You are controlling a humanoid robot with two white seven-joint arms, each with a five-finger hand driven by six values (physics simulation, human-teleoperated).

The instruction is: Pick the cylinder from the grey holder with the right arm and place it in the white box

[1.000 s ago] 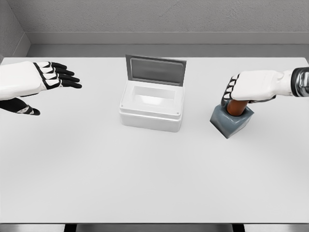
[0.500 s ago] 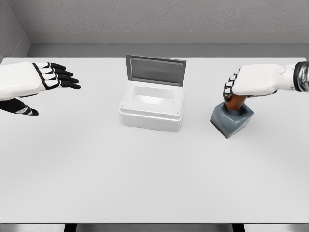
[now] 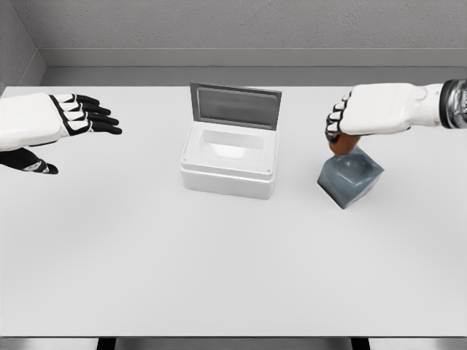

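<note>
White table (image 3: 219, 262) fills my view, with three things on it or over it: one box, one holder, one cylinder. I see my right hand (image 3: 368, 111) at three o'clock, fingers curled tight around the brown cylinder (image 3: 341, 146), whose bottom end pokes out just above the grey holder (image 3: 350, 179). One white box (image 3: 230, 160) sits at twelve o'clock, lid up. My left hand (image 3: 55, 120) hovers at nine o'clock, fingers spread, holding nothing.

White table (image 3: 219, 277) before grey wall (image 3: 241, 22)
</note>
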